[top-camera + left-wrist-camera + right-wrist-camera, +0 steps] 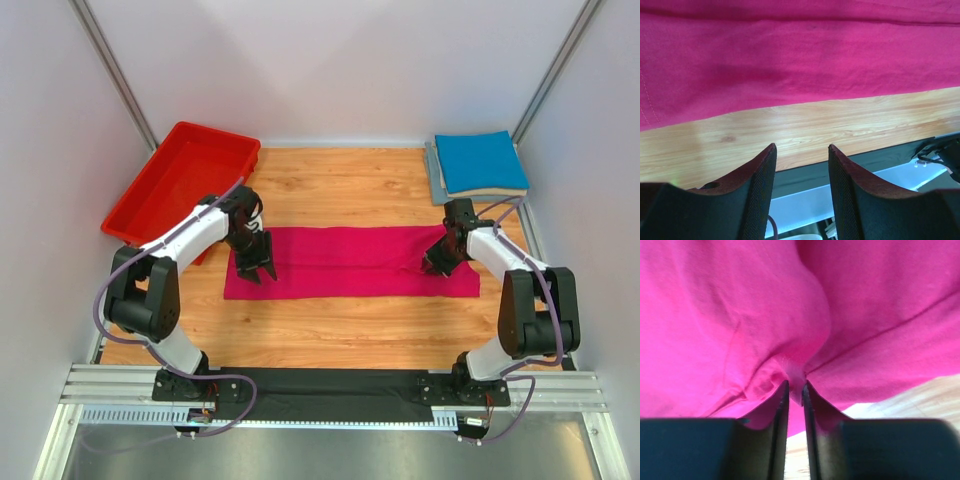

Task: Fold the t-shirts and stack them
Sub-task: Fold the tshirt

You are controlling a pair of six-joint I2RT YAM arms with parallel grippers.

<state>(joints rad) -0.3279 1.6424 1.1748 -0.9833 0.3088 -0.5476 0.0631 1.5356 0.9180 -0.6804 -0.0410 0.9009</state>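
The magenta t-shirt [350, 262] lies as a long flat band across the middle of the wooden table [340, 185]. My right gripper [436, 262] is at its right end. In the right wrist view this gripper [795, 386] is shut on a pinched fold of the pink cloth [740, 315]. My left gripper [257, 268] hovers over the band's left end. In the left wrist view it [801, 147] stands open and empty, with the shirt's [800, 60] edge beyond its tips. A folded blue t-shirt [480, 162] lies on a grey one [436, 172] at the back right.
A red plastic bin [180, 185] sits at the back left, just behind the left arm. White walls close in on both sides. A black strip and metal rail [330, 385] run along the near edge between the arm bases.
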